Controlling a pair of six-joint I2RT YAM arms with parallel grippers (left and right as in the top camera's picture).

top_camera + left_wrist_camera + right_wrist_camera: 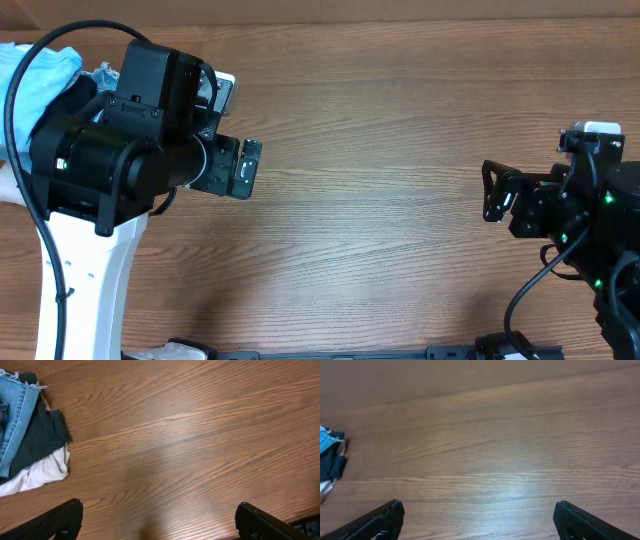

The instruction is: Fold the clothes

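Observation:
The clothes show as a bunch of light sky-blue fabric [42,68] at the table's far left corner, mostly hidden behind my left arm. No lettering shows on it. My left gripper [243,166] hangs to the right of it, over bare wood. In the left wrist view the left gripper [159,510] is open, its jaws wide apart with only table between them. My right gripper [492,190] is at the right side of the table, far from the fabric. The right wrist view shows the right gripper [477,507] open and empty as well.
A pile of other garments lies at the left: frayed blue denim [14,420], a dark piece [42,435] and a white piece [37,474]. Its edge [329,457] shows at the left of the right wrist view. The wooden table [380,130] spreads between the arms.

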